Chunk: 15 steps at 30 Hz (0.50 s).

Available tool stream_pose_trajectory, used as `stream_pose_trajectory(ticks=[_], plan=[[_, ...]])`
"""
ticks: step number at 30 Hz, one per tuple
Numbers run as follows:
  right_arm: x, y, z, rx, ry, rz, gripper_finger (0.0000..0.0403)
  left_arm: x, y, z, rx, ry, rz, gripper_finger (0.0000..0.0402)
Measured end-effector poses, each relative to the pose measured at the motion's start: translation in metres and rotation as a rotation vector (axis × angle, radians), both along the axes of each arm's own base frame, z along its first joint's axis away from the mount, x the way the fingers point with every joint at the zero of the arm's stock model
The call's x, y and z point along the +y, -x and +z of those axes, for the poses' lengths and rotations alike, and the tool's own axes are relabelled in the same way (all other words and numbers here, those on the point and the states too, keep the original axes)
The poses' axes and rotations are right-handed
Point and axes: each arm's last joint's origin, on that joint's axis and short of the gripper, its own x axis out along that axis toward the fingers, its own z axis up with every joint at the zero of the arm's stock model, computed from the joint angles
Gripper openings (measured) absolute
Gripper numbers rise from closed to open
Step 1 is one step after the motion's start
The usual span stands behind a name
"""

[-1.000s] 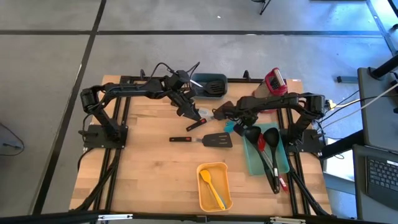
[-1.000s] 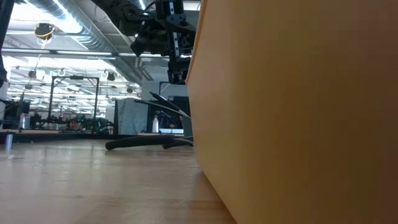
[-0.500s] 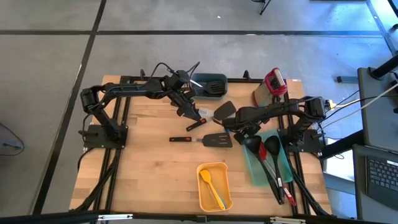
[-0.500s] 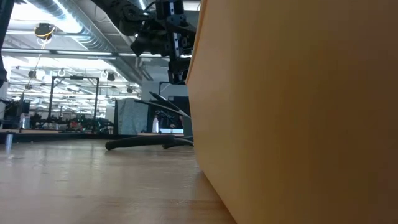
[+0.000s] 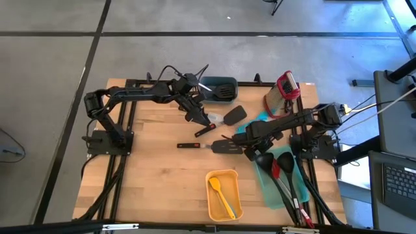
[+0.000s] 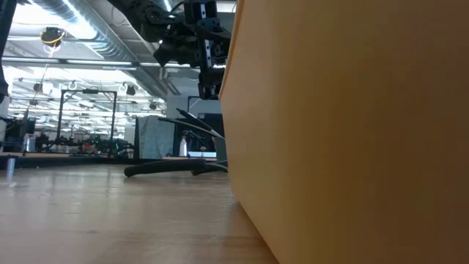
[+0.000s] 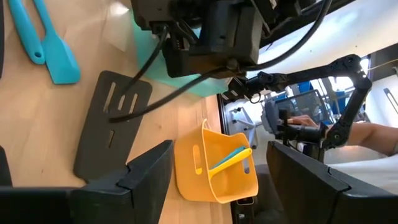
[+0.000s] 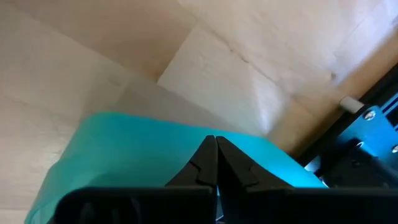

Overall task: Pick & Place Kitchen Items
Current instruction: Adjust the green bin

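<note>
CHANGE: right gripper (image 5: 242, 140) swung toward counter (image 5: 156, 169) centre, teal tray (image 5: 276, 185) dragged nearer front | FINGERS: right together over tray, left gripper (image 5: 195, 117) apart, hovering | ITEMS: black ladles (image 5: 273, 170) on tray | STEP: repositioning | NEXT: probably open, descend on black turner (image 5: 227, 145).

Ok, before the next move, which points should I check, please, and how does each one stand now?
1. Left tool open: ok.
2. Nothing between its fingers: ok.
3. Right tool ready to grasp: not ok, it is shut, over the tray.
4. Room in the basket: ok, one spatula inside.
5. Turner free of the right tool: cannot tell, the tool is very close to its head.
</note>
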Motion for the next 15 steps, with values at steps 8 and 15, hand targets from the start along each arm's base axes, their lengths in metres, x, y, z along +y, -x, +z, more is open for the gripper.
stream_pose_trajectory(ticks=[8,15], plan=[[0.012,0.002,0.0,0.009,-0.015,-0.063,0.0,0.0,0.0,0.0,-0.004,-0.007,0.0,0.0253],[0.013,0.002,0.0,0.009,-0.001,-0.094,0.0,0.0,0.0,0.0,-0.004,-0.008,0.0,0.0253]])
